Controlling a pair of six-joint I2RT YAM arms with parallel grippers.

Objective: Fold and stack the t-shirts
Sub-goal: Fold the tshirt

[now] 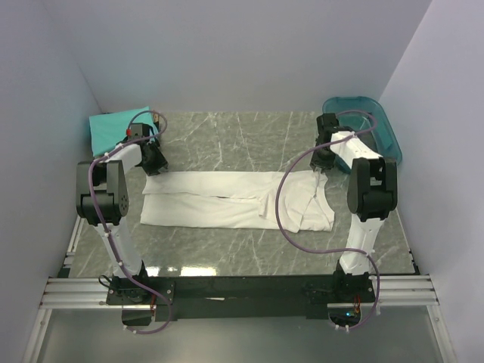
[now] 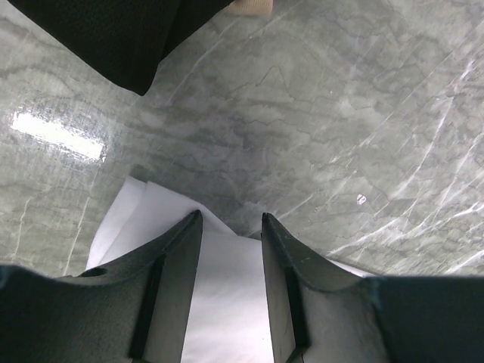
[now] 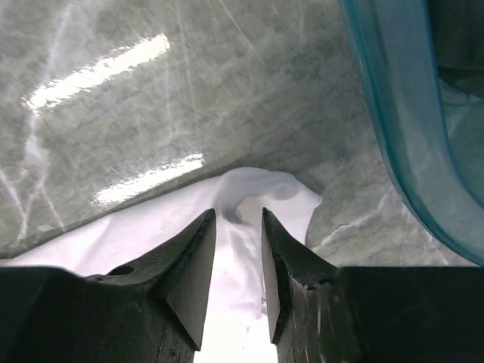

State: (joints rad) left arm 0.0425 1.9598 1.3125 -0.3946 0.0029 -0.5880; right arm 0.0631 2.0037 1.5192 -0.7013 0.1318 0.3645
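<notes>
White shirt [image 1: 234,198] lies as a long folded band across the middle of the desk [image 1: 227,136], with my left tool [image 2: 231,215] at its far left corner and my right tool [image 3: 237,212] at its far right corner, I judge so that both ends move together in the next fold. Both tools stand apart with cloth in the gap, not clamped on it. A folded teal shirt [image 1: 113,127] sits at the far left, probably as base of the stack.

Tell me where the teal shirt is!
In the top view, the teal shirt lies in the far-left corner of the table, beside the left wall, just behind the left claw.
</notes>
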